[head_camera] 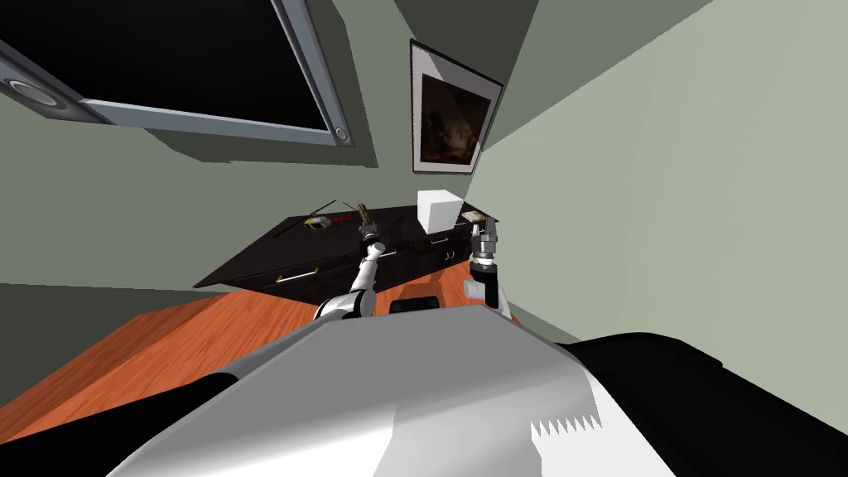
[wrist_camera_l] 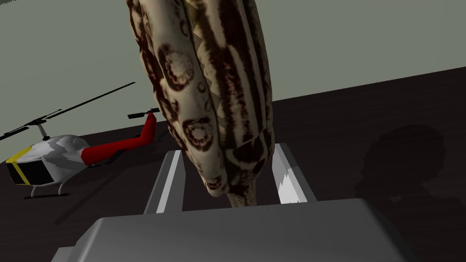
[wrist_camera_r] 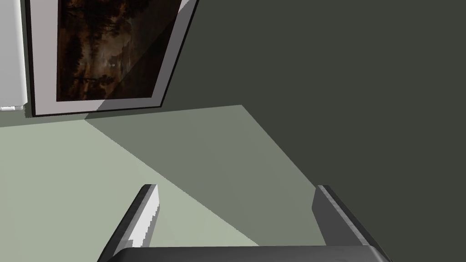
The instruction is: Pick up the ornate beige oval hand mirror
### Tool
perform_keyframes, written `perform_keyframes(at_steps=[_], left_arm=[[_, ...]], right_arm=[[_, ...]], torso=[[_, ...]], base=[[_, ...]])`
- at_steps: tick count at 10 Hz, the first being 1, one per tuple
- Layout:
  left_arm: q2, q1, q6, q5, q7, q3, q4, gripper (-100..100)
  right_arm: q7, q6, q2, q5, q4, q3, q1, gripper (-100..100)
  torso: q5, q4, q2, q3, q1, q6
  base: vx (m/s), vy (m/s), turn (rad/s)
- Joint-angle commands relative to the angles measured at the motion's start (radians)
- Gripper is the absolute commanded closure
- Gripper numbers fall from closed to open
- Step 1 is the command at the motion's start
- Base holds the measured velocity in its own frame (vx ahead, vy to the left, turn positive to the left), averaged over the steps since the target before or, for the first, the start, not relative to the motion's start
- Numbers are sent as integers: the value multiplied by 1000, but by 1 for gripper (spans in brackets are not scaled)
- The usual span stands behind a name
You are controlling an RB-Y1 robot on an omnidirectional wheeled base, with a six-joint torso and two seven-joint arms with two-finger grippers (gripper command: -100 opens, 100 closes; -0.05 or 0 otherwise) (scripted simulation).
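The hand mirror [wrist_camera_l: 205, 91] is beige with dark brown ornate patterning. It stands up between the fingers of my left gripper [wrist_camera_l: 230, 177], which is shut on its lower end. It hangs above the dark dresser top [wrist_camera_l: 364, 136], where it casts a rounded shadow. In the head view the mirror [head_camera: 363, 212] sticks up from my left gripper [head_camera: 365, 225] over the dresser [head_camera: 389, 222]. My right gripper [head_camera: 487, 225] is raised near the dresser's right end, and its fingers [wrist_camera_r: 145, 209] stand open with nothing between them.
A toy helicopter [wrist_camera_l: 59, 159], white, red and yellow, sits on the dresser beside the held mirror. A white box [head_camera: 438, 210] and a small flat item [head_camera: 473, 216] stand toward the right end. The green wall lies close behind. Orange floor [head_camera: 166, 339] lies in front.
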Motion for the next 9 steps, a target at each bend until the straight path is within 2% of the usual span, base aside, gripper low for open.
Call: perform_keyframes(at_steps=[1,4,5,8,9], left_arm=[[0,50,30,35,-10,-18,-50,100],[0,122,30,35,-10,-18,-125,100],[1,152,65,70,-22,-34,-172,100],[1,232,65,70,-22,-34,-249,100],[2,264,99,105,-34,-50,-288,100]], right_arm=[[0,0,0,0,0,0,0,0],[0,0,0,0,0,0,0,0],[0,0,0,0,0,0,0,0],[0,0,0,0,0,0,0,0],[0,0,0,0,0,0,0,0]], torso=[[0,0,0,0,0,0],[1,-2,-4,-3,1,0],[2,-4,-2,-3,2,-1],[4,-9,-8,-9,3,0],[5,-11,-6,-8,6,-2]], base=[[67,-23,-53],[48,-22,-12],[61,-35,-58],[53,-26,-15],[84,-40,-42]])
